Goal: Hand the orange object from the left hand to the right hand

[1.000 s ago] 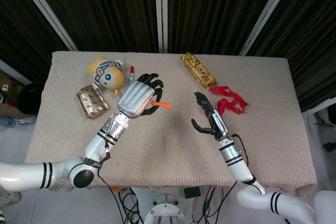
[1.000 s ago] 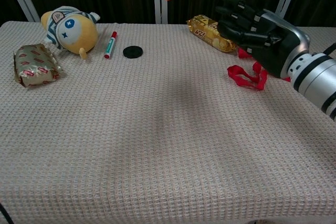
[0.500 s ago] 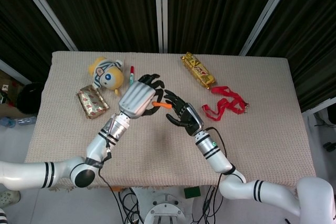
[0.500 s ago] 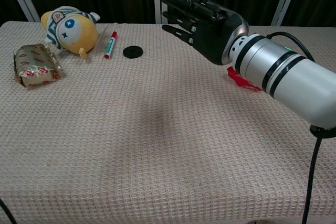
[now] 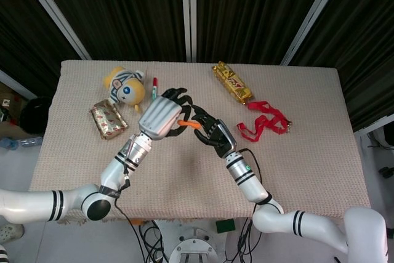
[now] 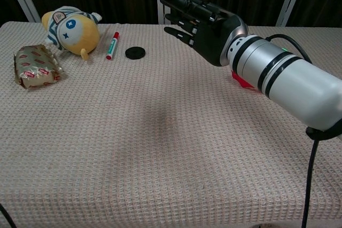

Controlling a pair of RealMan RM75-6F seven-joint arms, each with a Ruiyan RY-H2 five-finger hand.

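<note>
Orange object (image 5: 186, 124) held aloft near frame centre, above the desk (image 5: 308, 152), pinched in the fingers (image 5: 178, 98) of the left hand (image 5: 161, 116). Right hand (image 5: 212, 135) just beside it, fingers (image 6: 184, 5) spread and grasping nothing, tips at the object's free end; actual contact cannot be told. Plush toy (image 5: 125, 87), marker (image 6: 112, 45) and black disc (image 6: 135, 53) lying upper left.

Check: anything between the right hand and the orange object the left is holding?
Nothing visible. The left hand holds the orange object above the table, its tip meeting the spread fingers of the right hand; the marker lies on the table below.
</note>
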